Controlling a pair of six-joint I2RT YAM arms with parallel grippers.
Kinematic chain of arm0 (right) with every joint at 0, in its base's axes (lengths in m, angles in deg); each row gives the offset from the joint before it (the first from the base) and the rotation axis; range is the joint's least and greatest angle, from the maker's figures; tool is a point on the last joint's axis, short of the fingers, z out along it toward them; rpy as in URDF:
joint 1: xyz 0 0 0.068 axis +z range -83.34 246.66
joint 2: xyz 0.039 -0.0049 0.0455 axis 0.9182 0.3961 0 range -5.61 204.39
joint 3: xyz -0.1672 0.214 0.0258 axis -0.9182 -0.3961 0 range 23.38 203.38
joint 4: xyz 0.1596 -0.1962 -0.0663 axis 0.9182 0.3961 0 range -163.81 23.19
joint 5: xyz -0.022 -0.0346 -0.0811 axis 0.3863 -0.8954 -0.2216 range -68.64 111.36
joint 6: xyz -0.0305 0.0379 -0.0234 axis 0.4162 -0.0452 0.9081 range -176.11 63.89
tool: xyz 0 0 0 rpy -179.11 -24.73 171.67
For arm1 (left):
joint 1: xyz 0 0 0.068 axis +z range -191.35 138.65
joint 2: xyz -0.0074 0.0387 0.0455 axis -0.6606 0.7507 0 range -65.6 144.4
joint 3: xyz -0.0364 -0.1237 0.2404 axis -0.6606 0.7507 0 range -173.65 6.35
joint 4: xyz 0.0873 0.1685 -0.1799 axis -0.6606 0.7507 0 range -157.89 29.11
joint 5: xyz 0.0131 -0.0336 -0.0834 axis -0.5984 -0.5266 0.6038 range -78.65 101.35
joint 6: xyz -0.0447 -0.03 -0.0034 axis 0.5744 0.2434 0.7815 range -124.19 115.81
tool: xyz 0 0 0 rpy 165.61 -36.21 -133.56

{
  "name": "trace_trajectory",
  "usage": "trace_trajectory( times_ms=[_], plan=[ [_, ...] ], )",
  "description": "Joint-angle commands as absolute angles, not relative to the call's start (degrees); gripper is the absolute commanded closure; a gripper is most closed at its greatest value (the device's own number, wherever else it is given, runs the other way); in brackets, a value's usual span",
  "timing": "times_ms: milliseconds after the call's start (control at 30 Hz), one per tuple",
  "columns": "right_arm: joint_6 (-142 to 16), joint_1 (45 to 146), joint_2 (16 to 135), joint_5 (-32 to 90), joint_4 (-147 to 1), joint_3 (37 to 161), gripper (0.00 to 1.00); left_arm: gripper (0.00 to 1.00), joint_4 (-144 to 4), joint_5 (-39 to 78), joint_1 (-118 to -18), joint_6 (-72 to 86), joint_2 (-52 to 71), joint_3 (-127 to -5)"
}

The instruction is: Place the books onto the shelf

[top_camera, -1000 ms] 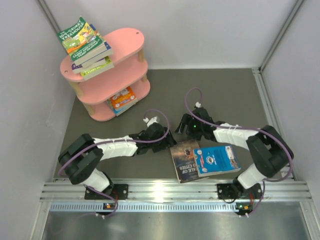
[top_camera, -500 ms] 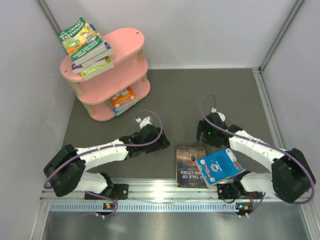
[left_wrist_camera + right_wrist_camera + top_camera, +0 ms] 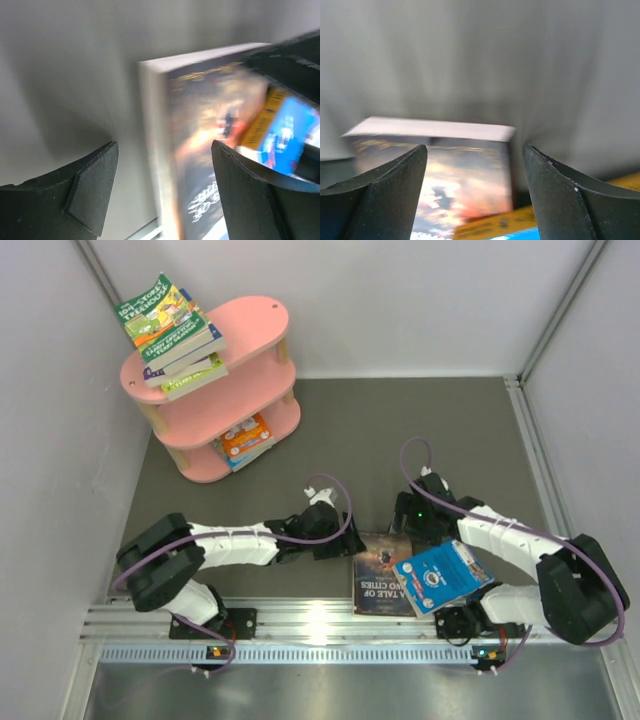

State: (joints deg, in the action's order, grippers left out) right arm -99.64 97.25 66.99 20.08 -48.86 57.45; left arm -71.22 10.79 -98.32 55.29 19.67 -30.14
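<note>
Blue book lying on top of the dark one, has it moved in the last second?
Yes. The blue book has twisted and slid toward the metal rail at the near edge; one corner now overlaps it.

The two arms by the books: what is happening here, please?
The left gripper, open and empty, faces the left edge of the dark book. The right gripper, also open and empty, faces its far edge. A blue book lies partly on it. The other books sit on the pink shelf.
</note>
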Motion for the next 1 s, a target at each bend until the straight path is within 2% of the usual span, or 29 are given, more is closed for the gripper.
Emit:
trace_trajectory(
  times_ms=[0, 133, 233, 267, 333, 367, 433, 700, 967],
  plan=[
    [-100.58, 98.48, 71.03, 30.83, -53.76, 51.78, 0.23, 0.19, -81.32, 16.96, -99.79, 57.15, 24.91, -30.13],
    [-103.39, 99.53, 72.35, 35.95, -60.44, 47.74, 0.26, 0.21, -92.56, 23.82, -100.14, 59.44, 29.66, -29.07],
    [-104.27, 100.85, 72.88, 36.39, -62.56, 46.59, 0.28, 0.37, -100.04, 28.3, -100.15, 61.02, 32.91, -28.2],
    [-104.36, 101.29, 73.05, 36.3, -62.91, 46.5, 0.29, 0.51, -101.27, 28.66, -100.15, 61.54, 33.27, -28.02],
    [-104.27, 101.38, 73.05, 36.3, -62.91, 46.41, 0.3, 0.62, -103.92, 29.28, -100.15, 61.9, 33.8, -27.67],
    [-104.36, 101.47, 72.88, 36.04, -62.83, 46.41, 0.3, 0.8, -104.36, 29.63, -100.15, 61.81, 33.8, -27.75],
    [-104.01, 101.38, 72.44, 35.69, -62.13, 46.76, 0.3, 0.98, -104.01, 29.46, -100.06, 61.46, 33.36, -27.84],
    [-101.99, 101.38, 71.56, 33.93, -59.84, 48.52, 0.28, 1.0, -92.68, 25.77, -97.95, 57.07, 26.52, -28.28],
    [-102.51, 101.47, 72.09, 38.67, -65.28, 48.95, 0.22, 1.0, -77.31, 23.04, -91.54, 50.83, 11.66, -29.24]
  ],
)
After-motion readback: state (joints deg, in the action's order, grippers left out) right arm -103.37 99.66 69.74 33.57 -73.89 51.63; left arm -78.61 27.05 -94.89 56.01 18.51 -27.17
